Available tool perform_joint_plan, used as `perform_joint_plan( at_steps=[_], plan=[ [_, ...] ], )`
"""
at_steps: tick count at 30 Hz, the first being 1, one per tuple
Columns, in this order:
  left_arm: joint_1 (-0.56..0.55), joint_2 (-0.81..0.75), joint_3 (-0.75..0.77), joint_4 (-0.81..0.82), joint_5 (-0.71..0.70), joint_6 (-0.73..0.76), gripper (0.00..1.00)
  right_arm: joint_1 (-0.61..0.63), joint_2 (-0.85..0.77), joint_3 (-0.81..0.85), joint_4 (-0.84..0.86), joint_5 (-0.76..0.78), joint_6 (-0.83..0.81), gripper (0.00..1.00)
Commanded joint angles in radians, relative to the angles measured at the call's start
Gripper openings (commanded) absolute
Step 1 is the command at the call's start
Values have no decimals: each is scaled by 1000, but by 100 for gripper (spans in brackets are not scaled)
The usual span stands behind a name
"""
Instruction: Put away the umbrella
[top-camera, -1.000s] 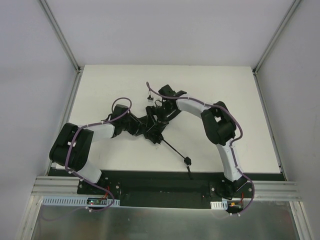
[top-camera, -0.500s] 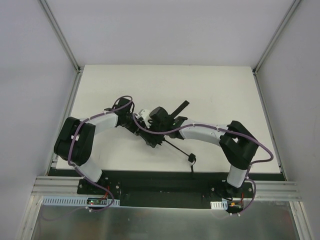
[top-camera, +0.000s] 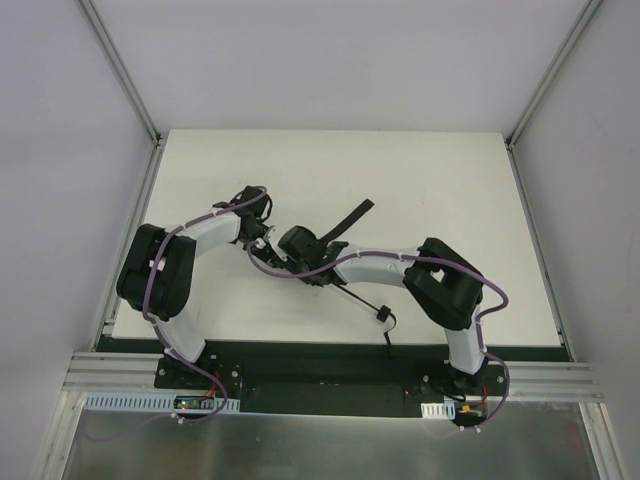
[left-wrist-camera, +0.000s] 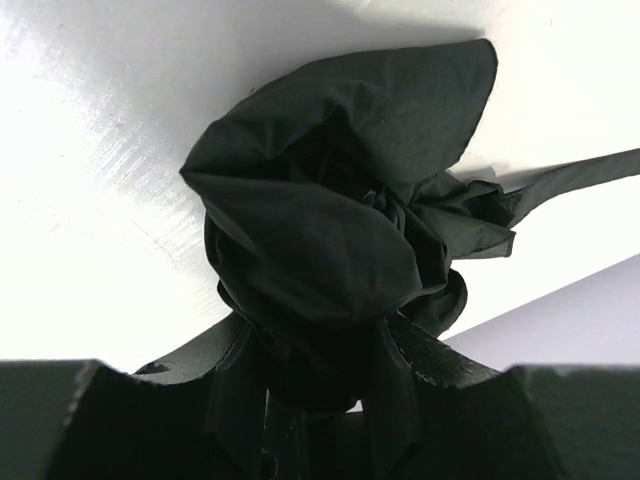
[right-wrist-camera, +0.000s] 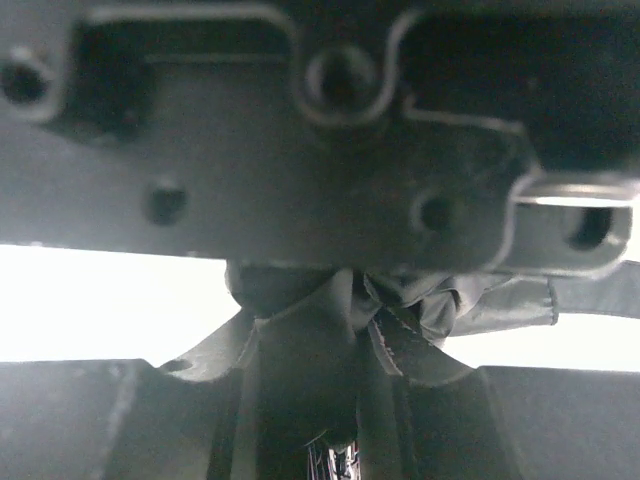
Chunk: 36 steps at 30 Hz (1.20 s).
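The black umbrella (top-camera: 318, 272) lies mid-table, its fabric bunched between both grippers. Its thin shaft (top-camera: 358, 300) runs down-right to the small knob handle (top-camera: 383, 316), with the cord (top-camera: 388, 338) trailing toward the near edge. My left gripper (top-camera: 270, 244) is shut on the bunched fabric (left-wrist-camera: 320, 200), which fills the left wrist view above its fingers (left-wrist-camera: 430, 350). My right gripper (top-camera: 288, 256) comes in from the right and is shut on the same fabric (right-wrist-camera: 440, 300), close against the left gripper's body (right-wrist-camera: 300, 150). A fabric strap (top-camera: 350, 216) sticks out up-right.
The white table (top-camera: 450, 190) is bounded by grey walls and metal corner posts (top-camera: 120, 70). The black base strip (top-camera: 320, 355) runs along the near edge, just below the umbrella's cord. The right arm's elbow (top-camera: 440, 285) stands right of the handle.
The right arm has swung down and left, its gripper now on the fabric beside the left gripper. The left forearm has turned toward the back. The bundle shifted left and the strap now shows.
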Motion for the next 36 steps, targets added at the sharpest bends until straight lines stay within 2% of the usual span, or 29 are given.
perform_joint_plan(
  at_steps=[1, 4, 6, 9, 13, 15, 21, 24, 25, 28, 29, 31, 33, 35, 36],
  plan=[
    [-10, 56, 10, -192, -94, 134, 5, -60, 33, -54, -66, -128, 37, 0],
    [-10, 10, -21, -102, -100, 162, 61, -124, 22, -82, -75, -321, 100, 0],
    [-10, -22, -59, -44, -102, 165, 78, -164, 20, -97, -72, -450, 144, 0],
    [-10, -45, -105, 9, -96, 160, 85, -222, 34, -99, -64, -657, 198, 0],
    [-10, -50, -165, 81, -70, 142, 87, -287, 91, -58, -87, -872, 247, 0],
    [-8, -51, -191, 121, -60, 128, 86, -320, 124, -36, -95, -959, 292, 0],
    [-13, -19, -200, 170, -31, 116, 69, -359, 229, 88, -185, -1111, 397, 0],
    [-14, -10, -210, 181, -16, 106, 47, -376, 290, 146, -219, -1125, 480, 0],
    [-14, -7, -216, 184, -14, 103, 34, -379, 296, 154, -219, -1110, 496, 0],
    [-14, 30, -220, 187, 18, 97, 4, -383, 301, 183, -221, -1079, 516, 0],
    [-14, 44, -219, 187, 33, 97, 0, -382, 301, 196, -222, -1079, 520, 0],
    [-14, 56, -230, 179, 49, 70, 0, -385, 289, 228, -244, -1049, 517, 1],
    [-14, 48, -246, 170, 38, 47, 0, -383, 273, 274, -312, -1017, 464, 7],
    [-16, 45, -240, 118, 18, 41, 0, -379, 235, 306, -392, -936, 416, 27],
    [-14, 47, -234, 100, 10, 44, 0, -379, 214, 309, -406, -909, 374, 32]
  ],
)
